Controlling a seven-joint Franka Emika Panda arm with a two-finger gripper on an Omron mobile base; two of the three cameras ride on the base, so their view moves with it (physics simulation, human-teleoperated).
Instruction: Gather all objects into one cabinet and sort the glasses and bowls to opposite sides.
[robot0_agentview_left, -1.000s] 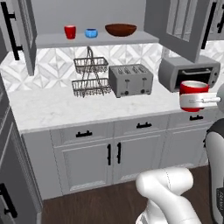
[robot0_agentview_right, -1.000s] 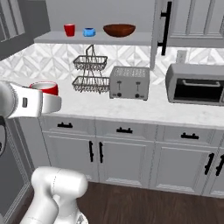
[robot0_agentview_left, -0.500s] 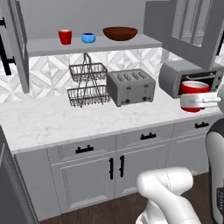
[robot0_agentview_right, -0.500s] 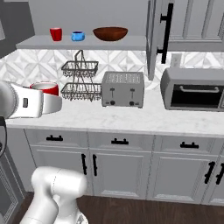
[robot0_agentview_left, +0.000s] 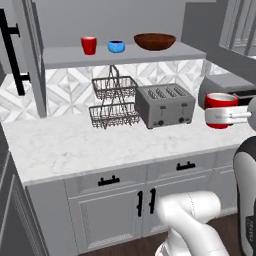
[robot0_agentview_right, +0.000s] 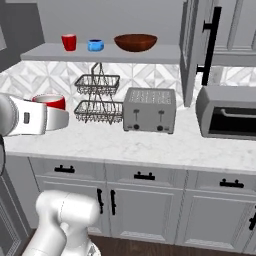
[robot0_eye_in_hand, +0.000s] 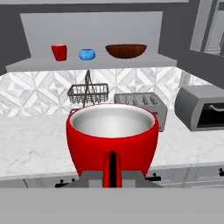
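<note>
My gripper (robot0_eye_in_hand: 112, 174) is shut on a red cup (robot0_eye_in_hand: 112, 133) with a pale inside, held upright in front of the counter. From the base views the held cup (robot0_agentview_left: 220, 101) (robot0_agentview_right: 49, 102) is held from the side by the white hand (robot0_agentview_left: 227, 117) (robot0_agentview_right: 44, 120). On the grey shelf (robot0_agentview_left: 65, 56) of the open wall cabinet stand another red cup (robot0_agentview_left: 89, 45), a small blue bowl (robot0_agentview_left: 116, 46) and a wide brown bowl (robot0_agentview_left: 154, 41), left to right. The same row shows in the hand view: cup (robot0_eye_in_hand: 59, 52), blue bowl (robot0_eye_in_hand: 87, 54), brown bowl (robot0_eye_in_hand: 126, 50).
A wire two-tier basket (robot0_agentview_left: 113, 102) and a grey toaster (robot0_agentview_left: 165, 105) stand on the marble counter (robot0_agentview_left: 75, 145) under the shelf. A toaster oven (robot0_agentview_right: 230, 112) sits at the right. Open cabinet doors (robot0_agentview_left: 31, 55) (robot0_agentview_right: 192, 47) with black bar handles flank the shelf.
The whole scene has shifted and grown in both base views, so the base has driven closer to the counter. The red cup stays held in the shut gripper.
</note>
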